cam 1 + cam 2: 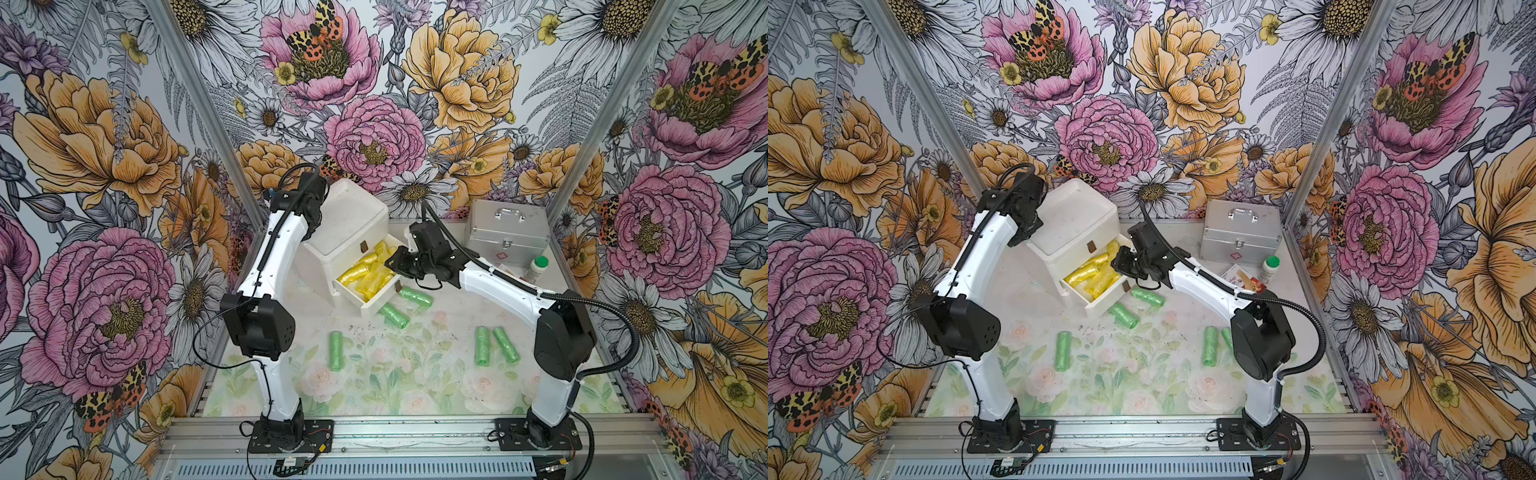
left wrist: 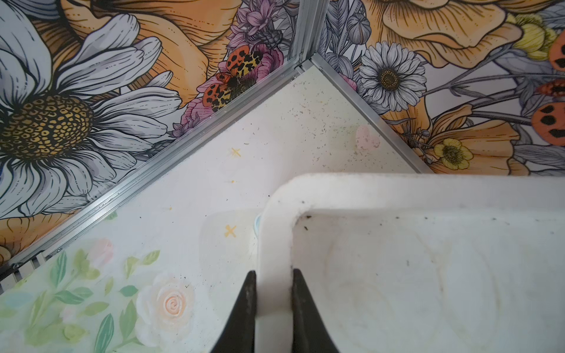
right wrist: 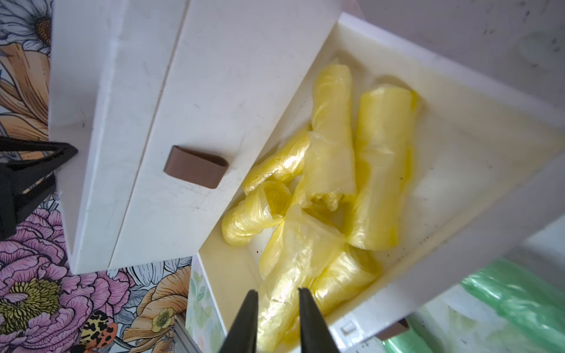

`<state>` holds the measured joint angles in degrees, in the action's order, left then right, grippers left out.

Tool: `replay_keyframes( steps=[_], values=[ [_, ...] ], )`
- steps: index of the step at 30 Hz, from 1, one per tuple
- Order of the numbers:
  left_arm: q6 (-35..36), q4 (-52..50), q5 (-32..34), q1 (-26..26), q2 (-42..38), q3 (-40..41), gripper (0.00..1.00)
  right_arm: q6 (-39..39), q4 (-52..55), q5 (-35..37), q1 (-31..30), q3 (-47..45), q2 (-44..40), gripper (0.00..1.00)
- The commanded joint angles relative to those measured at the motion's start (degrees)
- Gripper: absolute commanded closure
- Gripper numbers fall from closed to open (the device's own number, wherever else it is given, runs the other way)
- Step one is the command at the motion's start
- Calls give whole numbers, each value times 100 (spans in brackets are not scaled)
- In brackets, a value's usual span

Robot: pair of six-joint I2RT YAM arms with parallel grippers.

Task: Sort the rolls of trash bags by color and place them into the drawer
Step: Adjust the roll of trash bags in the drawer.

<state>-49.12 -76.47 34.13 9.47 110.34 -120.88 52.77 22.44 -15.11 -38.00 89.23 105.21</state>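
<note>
Right gripper [image 3: 277, 291] hangs over yellow rolls [image 3: 379, 171] heaped in the open drawer [image 1: 380, 304], jaws narrowly apart, pinching or not I cannot tell; left gripper [image 2: 272, 275] clamps the chest [image 1: 357, 216] rim, likely steadying it near the back edge of the tabletop [image 1: 415, 374]; green rolls [image 1: 336, 350] wait loose in front.

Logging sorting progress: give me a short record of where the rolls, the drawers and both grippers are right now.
open drawer: one pulled out, holds yellow rolls only
green rolls: five, loose on the table
chest: left gripper shut on its top rim
right gripper: above the open drawer, grip unclear
</note>
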Motion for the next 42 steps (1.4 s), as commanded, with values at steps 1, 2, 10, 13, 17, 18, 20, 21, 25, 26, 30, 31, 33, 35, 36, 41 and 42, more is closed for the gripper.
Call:
replay_keyframes(
  steps=[1, 2, 10, 13, 17, 18, 20, 21, 25, 26, 30, 31, 33, 35, 36, 41, 42],
  values=[
    [-41, -234, -1015, 252, 583, 188, 100, -145, -47, -63, -8, 94, -143, 91],
    [-45, -228, -1014, 265, 593, 180, 100, -145, -51, -120, -22, 135, -112, 97],
    [-42, -235, -1021, 273, 611, 205, 100, -92, -48, -260, -325, 254, 220, 100],
    [-45, -228, -1014, 270, 602, 213, 100, -74, -55, -266, -483, 302, 369, 100],
    [-45, -229, -1024, 270, 596, 215, 100, -24, -47, -264, -585, 272, 557, 100],
    [-35, -235, -1022, 273, 594, 221, 100, -1, -52, -256, -586, 231, 586, 100],
    [-38, -229, -1008, 278, 577, 240, 100, 14, -51, -232, -581, 140, 623, 100],
    [-36, -230, -1005, 266, 576, 256, 100, 21, -49, -201, -581, 93, 632, 100],
    [-47, -228, -1010, 274, 569, 315, 100, 53, -53, -141, -560, -50, 641, 100],
    [-50, -224, -1013, 277, 567, 317, 100, 57, -50, -153, -551, -55, 648, 100],
    [-61, -234, -1036, 281, 571, 328, 100, 41, -38, -97, -527, -55, 619, 100],
    [-61, -231, -1044, 275, 567, 328, 100, 44, -35, -105, -509, -84, 628, 100],
    [-56, -232, -1040, 289, 544, 337, 100, 73, -39, -144, -476, -170, 659, 100],
    [-52, -233, -1031, 291, 525, 337, 100, 68, -38, -140, -474, -238, 680, 100],
    [-61, -229, -1032, 291, 513, 353, 100, 62, -40, -149, -472, -246, 706, 100],
    [-76, -228, -1057, 308, 514, 311, 100, 66, -41, -211, -471, -146, 817, 100],
    [-71, -228, -1066, 307, 509, 302, 100, 58, -40, -215, -463, -105, 817, 100]
  ],
)
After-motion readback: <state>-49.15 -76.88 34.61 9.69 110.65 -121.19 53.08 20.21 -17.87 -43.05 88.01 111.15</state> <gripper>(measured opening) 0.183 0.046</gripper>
